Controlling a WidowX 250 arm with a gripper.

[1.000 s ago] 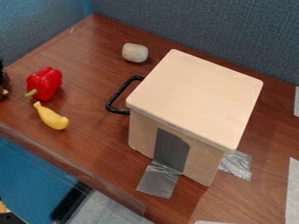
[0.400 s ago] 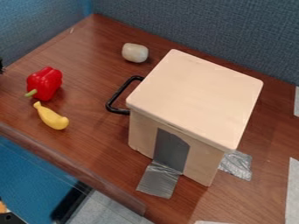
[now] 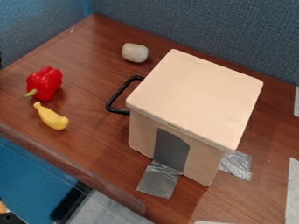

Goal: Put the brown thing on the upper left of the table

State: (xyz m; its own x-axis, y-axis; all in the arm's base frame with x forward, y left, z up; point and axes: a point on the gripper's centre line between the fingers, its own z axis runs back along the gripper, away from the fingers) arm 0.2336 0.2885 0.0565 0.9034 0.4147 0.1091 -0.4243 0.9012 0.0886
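Blue-grey fabric partitions [image 3: 216,30] back the brown surface [image 3: 88,142], where you have a pale box [image 3: 196,100] with a black handle [image 3: 118,94] and grey tape [image 3: 159,179], a whitish lump [image 3: 135,53], and a red pepper [image 3: 44,83] near a yellow curved toy [image 3: 52,117]. At the left edge, you see a dark sliver of gripper [image 3: 1,60]; you cannot tell its opening, its hold, or the brown thing's position.
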